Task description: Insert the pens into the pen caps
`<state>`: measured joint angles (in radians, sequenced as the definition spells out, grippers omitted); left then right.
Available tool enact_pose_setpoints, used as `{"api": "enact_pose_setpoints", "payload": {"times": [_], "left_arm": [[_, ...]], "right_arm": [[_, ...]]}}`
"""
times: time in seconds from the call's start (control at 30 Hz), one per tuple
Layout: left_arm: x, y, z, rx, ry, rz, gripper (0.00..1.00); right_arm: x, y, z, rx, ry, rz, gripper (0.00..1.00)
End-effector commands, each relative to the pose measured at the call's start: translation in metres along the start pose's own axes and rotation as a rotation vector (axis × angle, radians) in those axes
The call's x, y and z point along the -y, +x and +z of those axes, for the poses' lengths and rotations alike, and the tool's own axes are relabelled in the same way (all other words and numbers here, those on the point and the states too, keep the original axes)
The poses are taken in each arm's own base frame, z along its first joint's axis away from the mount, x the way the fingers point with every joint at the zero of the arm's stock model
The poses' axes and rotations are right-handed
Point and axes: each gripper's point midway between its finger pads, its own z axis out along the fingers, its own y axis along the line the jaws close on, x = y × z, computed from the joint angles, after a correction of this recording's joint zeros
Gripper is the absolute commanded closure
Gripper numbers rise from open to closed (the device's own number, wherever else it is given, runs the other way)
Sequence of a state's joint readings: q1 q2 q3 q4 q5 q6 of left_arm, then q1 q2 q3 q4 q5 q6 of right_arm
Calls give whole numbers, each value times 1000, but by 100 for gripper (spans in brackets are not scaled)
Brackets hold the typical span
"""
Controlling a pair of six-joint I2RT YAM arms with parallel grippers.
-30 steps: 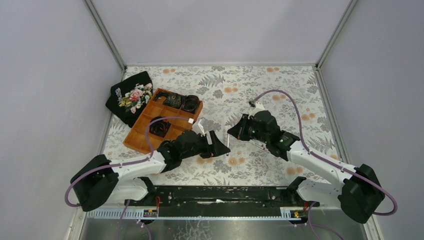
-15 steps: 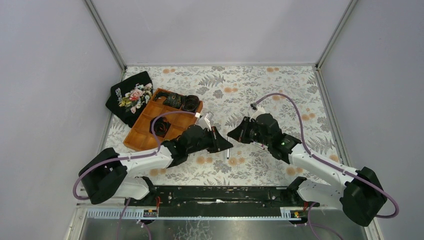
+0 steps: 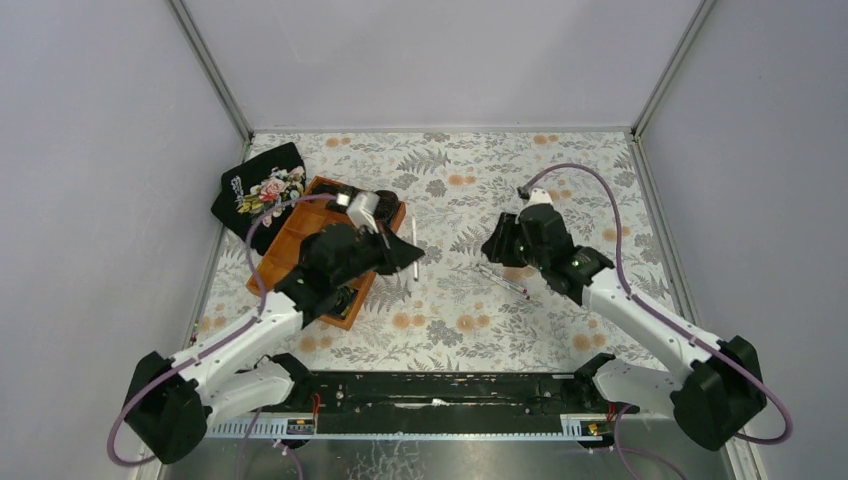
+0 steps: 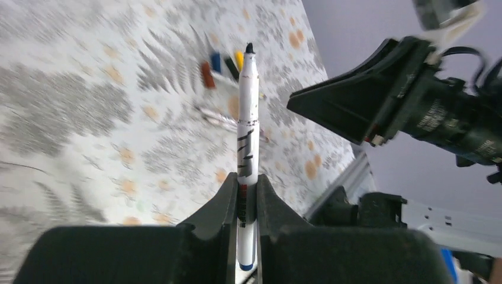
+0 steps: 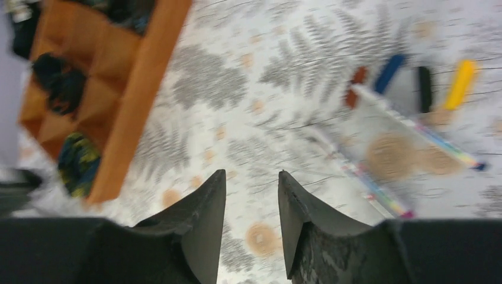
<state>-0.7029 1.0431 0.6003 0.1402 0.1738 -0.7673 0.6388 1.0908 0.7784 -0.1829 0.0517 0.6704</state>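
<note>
Fern-print worktop [image 3: 520, 160] is boxed by grey walls [image 3: 440, 60]. One pen [image 4: 248, 118] is clamped in left tool [image 4: 247, 180]; right tool [image 5: 251, 183] is spread, empty. Tiny pen caps [image 5: 389, 72] are resolved only in wrist views.

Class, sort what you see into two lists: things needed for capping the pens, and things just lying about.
Needed: pen held in the left gripper; loose pens; caps.
Lying about: tray; floral cloth.
</note>
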Motion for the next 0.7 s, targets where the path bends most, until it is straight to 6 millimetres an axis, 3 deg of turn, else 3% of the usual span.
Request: {"api": "enact_pose_setpoints", "payload": {"times": [0.0,0.13,0.23,0.33,0.67], "left_arm": [[1,-41,-28,-3,30,189,100],[-28,-77,-42,37,-134,298,100],[-50,-90,-46,73,-250,359,100],[-60,-93,-48,89,-299,373,100],[-60,-89,-49,96,-284,366,100]], "right_arm": [[48,-9,14,-83,116,-60,57],[75,-11,40,-147,183,-86,58],[90,-14,58,-175,217,-89,59],[98,-17,71,-185,233,-110,58],[123,-15,100,-224,288,-173,51]]}}
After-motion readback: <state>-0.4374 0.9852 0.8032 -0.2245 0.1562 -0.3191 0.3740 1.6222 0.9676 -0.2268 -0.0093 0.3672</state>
